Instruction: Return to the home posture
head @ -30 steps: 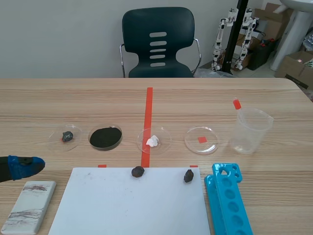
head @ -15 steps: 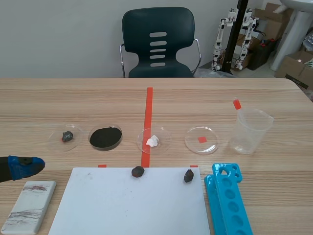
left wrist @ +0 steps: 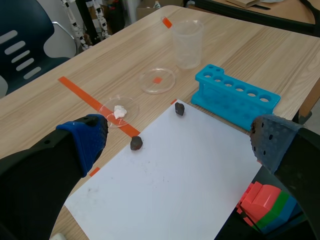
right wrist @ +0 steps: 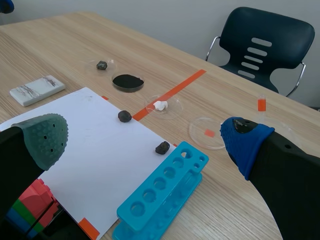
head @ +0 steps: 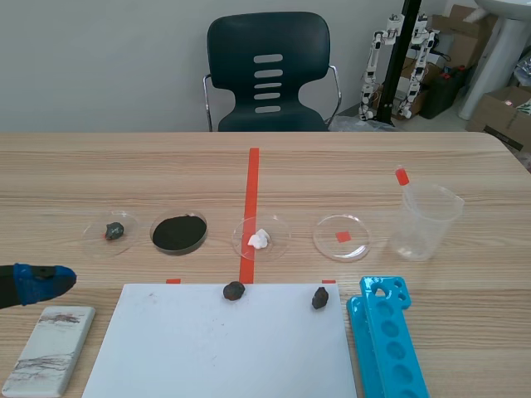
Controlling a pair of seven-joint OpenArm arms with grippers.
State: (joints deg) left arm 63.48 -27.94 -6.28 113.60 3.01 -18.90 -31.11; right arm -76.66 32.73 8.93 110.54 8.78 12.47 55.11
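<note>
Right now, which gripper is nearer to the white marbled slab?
Left. The left gripper is close beside the slab; the right gripper is far off, with the white sheet between them.

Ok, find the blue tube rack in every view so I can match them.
Scene view: blue tube rack at lower right, beside the white sheet.
Left wrist view: rack beyond the sheet, near the plastic cup.
Right wrist view: rack along the sheet's edge.
Shared landmark: the dark lump at the sheet corner nearest the rack.
</note>
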